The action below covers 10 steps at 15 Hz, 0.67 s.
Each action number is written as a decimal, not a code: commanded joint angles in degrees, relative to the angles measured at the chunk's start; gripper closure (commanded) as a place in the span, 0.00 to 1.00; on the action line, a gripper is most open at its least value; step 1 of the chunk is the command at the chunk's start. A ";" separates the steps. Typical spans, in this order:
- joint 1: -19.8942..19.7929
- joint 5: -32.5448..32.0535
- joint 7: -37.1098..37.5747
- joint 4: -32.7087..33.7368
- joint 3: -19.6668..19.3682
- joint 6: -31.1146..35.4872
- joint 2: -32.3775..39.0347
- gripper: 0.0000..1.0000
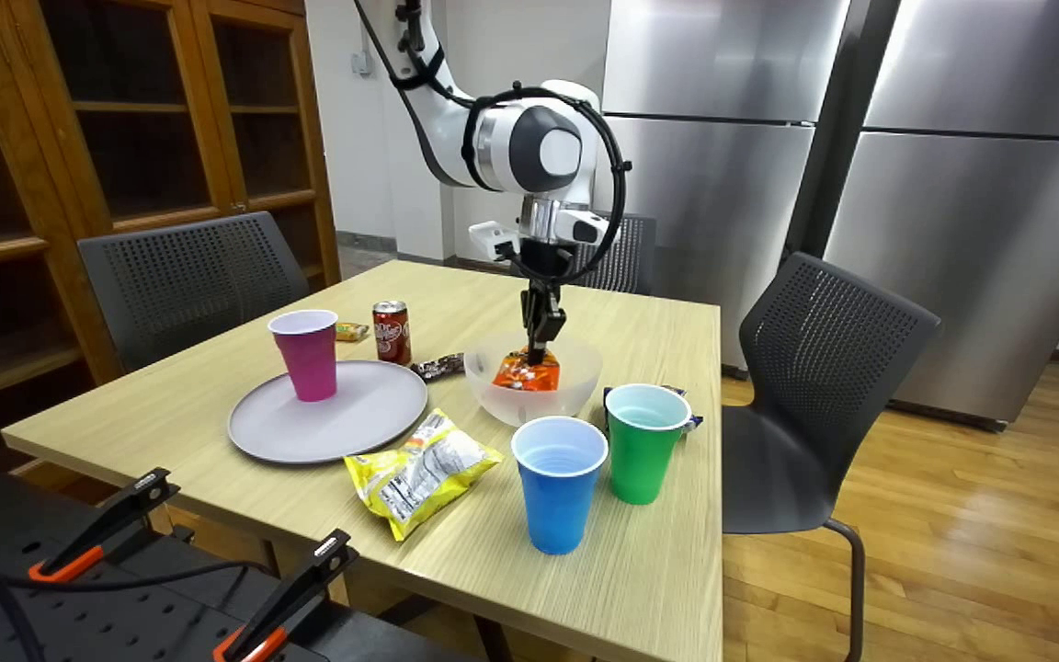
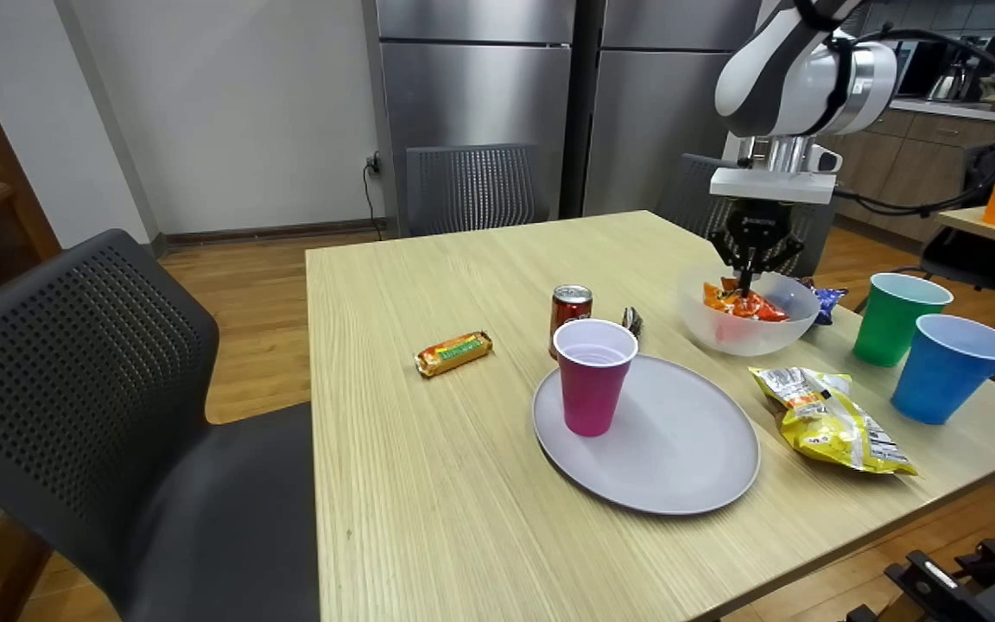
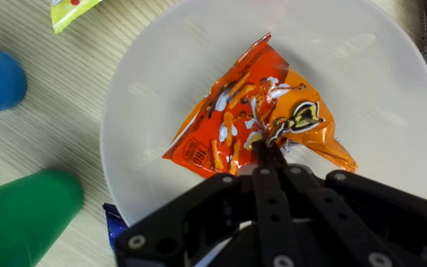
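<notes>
An orange-red snack bag (image 3: 213, 122) is pinched near its middle by my gripper (image 3: 267, 148), whose fingers are closed together on its film. Creases run from the fingertips across the wrapper. Around the bag is a translucent white bowl (image 3: 135, 111), and the bag appears low inside it. In both exterior views the gripper (image 1: 537, 354) points straight down into the bowl (image 2: 748, 339), with the bag (image 2: 757, 308) at its tips. The fingertips themselves are partly hidden by the folded film.
Close to the bowl stand a green cup (image 1: 642, 450) and a blue cup (image 1: 559, 496), with a dark blue packet (image 1: 695, 422) behind. A yellow bag (image 1: 428, 469), a grey plate (image 1: 373, 414) bearing a magenta cup (image 1: 309, 359), a soda can (image 1: 392, 333), a brown wrapper (image 1: 439, 368) and a gold bar (image 2: 454, 352) lie around.
</notes>
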 commanded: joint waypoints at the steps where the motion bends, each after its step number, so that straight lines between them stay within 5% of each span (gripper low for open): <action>1: 0.52 1.07 -0.39 0.41 -0.61 -0.95 -0.69 0.66; 10: 1.43 0.70 0.10 -5.39 -1.18 1.79 -7.61 0.01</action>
